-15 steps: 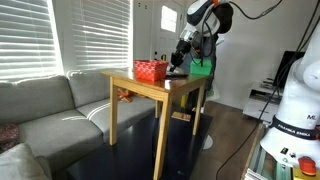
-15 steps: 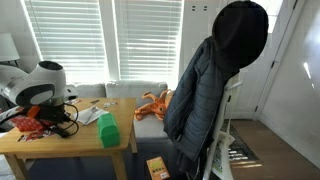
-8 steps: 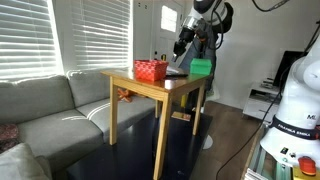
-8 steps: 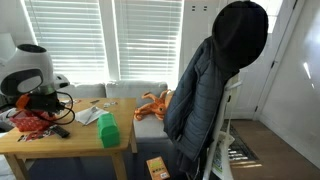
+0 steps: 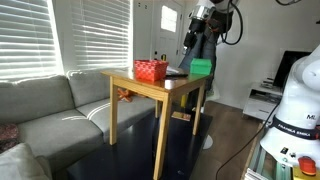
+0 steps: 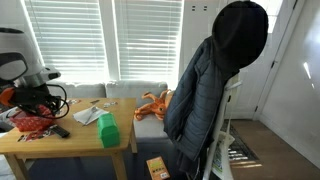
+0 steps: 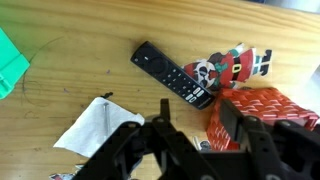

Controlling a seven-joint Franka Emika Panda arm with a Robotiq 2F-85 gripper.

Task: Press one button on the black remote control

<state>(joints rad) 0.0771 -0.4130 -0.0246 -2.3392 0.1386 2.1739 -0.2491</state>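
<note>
The black remote control point(image 7: 172, 75) lies flat and slanted on the wooden table point(image 7: 110, 30), with its button face up. In the wrist view my gripper point(image 7: 195, 120) hangs above the table, nearer the camera than the remote and clear of it. Its jaws stand apart with nothing between them, so it is open. In an exterior view the gripper point(image 5: 188, 42) is well above the tabletop. The remote point(image 6: 60, 131) also shows as a small dark bar on the table in an exterior view.
A red mesh basket point(image 7: 268, 108) sits just beside the right finger, and a Santa figure point(image 7: 238, 66) lies by the remote's end. A white folded cloth point(image 7: 92, 125) and a green block point(image 7: 10, 60) lie to the left. A coat-covered rack point(image 6: 215, 80) stands past the table.
The arm has lifted up and away from the tabletop and the remote. The jaws, shut a second ago, have spread apart.
</note>
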